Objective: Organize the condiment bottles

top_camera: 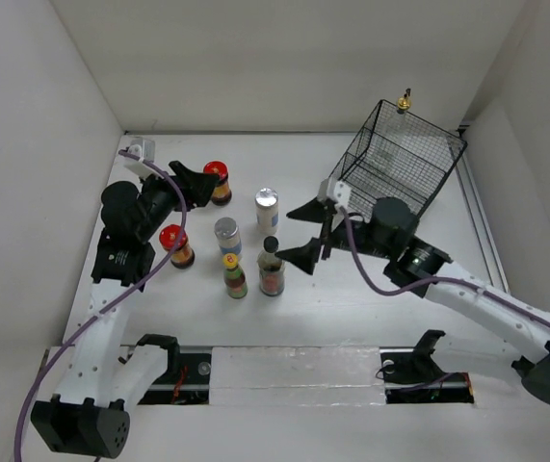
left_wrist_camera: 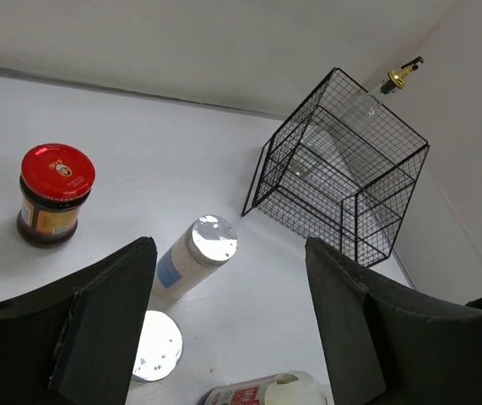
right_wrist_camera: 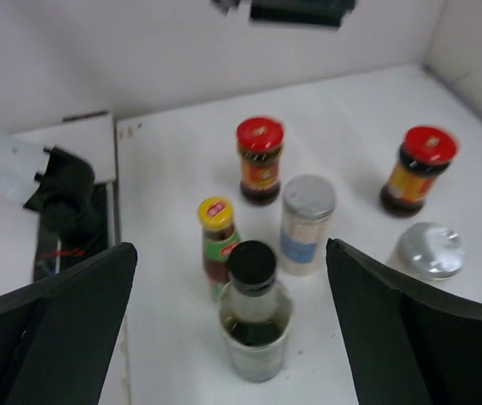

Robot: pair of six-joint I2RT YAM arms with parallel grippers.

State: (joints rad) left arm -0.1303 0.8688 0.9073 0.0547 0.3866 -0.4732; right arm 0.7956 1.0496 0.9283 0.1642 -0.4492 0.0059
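Note:
Six condiment bottles stand on the table left of centre: two red-capped dark jars (top_camera: 219,181) (top_camera: 175,244), two silver-lidded jars (top_camera: 267,207) (top_camera: 227,234), a yellow-capped green bottle (top_camera: 233,275) and a red-labelled dark bottle (top_camera: 272,269) with a black cap. The tall clear gold-topped bottle (top_camera: 404,100) stands in the black wire basket (top_camera: 400,164). My left gripper (top_camera: 197,183) is open and empty beside the far red-capped jar (left_wrist_camera: 55,194). My right gripper (top_camera: 299,233) is open and empty just right of the dark bottle (right_wrist_camera: 253,308), which sits between its fingers in the right wrist view.
The wire basket (left_wrist_camera: 342,169) stands tilted at the back right near the wall. White walls close in the table on the left, back and right. A rail with black clamps (top_camera: 419,366) runs along the near edge.

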